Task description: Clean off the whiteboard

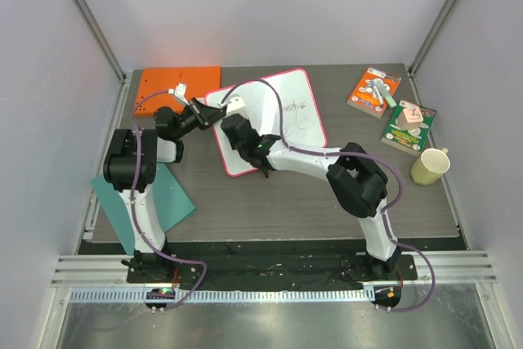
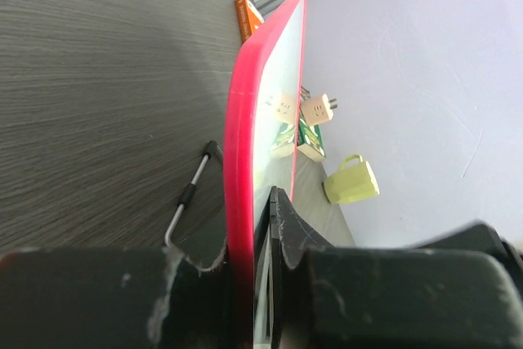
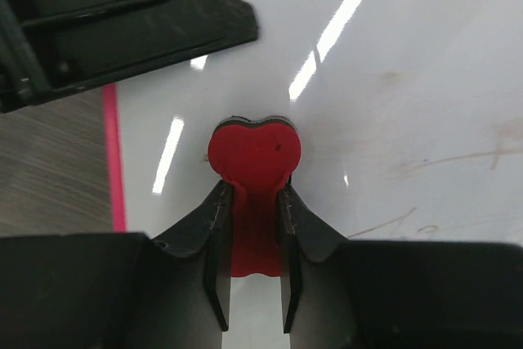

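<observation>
whiteboard (image 1: 286, 96): upper centre of bench (image 1: 310, 202) | left hand (image 2: 245, 234): clamped on its pink rim (image 2: 239, 120), left side | right hand (image 3: 253, 194): gripping red heart eraser (image 3: 253, 153), pressed to board | handwriting (image 1: 296, 109): right of eraser, nearer right arm; wipe likely heads rightward

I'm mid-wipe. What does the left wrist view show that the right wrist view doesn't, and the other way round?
Only the left wrist view: the left gripper clamped on the whiteboard, whose rim is seen edge-on, with the yellow-green mug beyond it.
Only the right wrist view: the right gripper holding a red heart-shaped eraser at the white face, with faint dark marks to its right.
Both views: the whiteboard's pink-red rim and the grey table beside it.
</observation>
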